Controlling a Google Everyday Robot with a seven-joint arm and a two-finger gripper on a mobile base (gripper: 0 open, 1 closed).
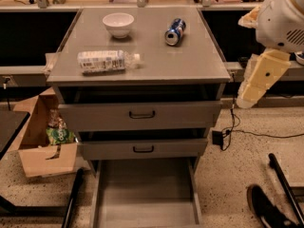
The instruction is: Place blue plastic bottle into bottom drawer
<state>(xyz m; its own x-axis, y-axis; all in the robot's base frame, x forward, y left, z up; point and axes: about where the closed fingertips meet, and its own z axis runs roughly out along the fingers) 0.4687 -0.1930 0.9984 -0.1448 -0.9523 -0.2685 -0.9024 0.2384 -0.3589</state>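
The blue plastic bottle (pixel 107 61) lies on its side at the front left of the grey cabinet top (pixel 190 61), with its white cap pointing right. The bottom drawer (pixel 145 194) is pulled out at floor level and its grey floor is bare. The two drawers with black handles above it are slightly open. Of my arm, only a white joint and the cream gripper fingers show, to the right of the cabinet and apart from the bottle. My gripper is open.
A white bowl (pixel 118 23) and a blue soda can (pixel 175 31) lie at the back of the cabinet top. An open cardboard box (pixel 42 146) stands on the floor at the left. A cable and plug (pixel 221 137), a black rod (pixel 285 184) and a dark shape (pixel 263 210) lie on the floor at the right.
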